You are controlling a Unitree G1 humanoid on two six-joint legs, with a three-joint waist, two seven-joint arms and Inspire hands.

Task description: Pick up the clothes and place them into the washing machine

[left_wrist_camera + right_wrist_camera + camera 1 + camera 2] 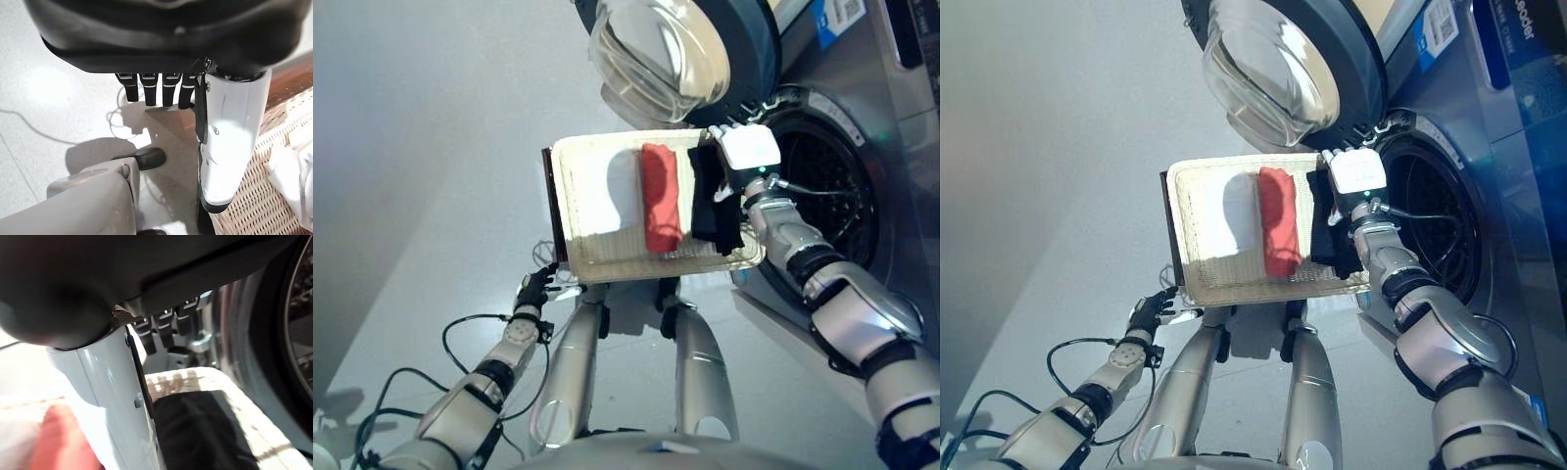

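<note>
The shallow wicker basket [607,262] rests on the low dark brown box [549,206] beside the washing machine. A white cloth [597,191] lies in it at the left, a red cloth [661,201] in the middle and a black cloth [713,217] at the right. My right hand [728,184] hovers just over the black cloth with straight fingers [164,330], holding nothing. My left hand [533,291] hangs low by the basket's near left corner, its fingers [154,90] relaxed and empty.
The washing machine's drum opening [832,186] is right of the basket. Its round glass door [666,49] stands open above the basket's far edge. Pale floor [421,176] spreads to the left.
</note>
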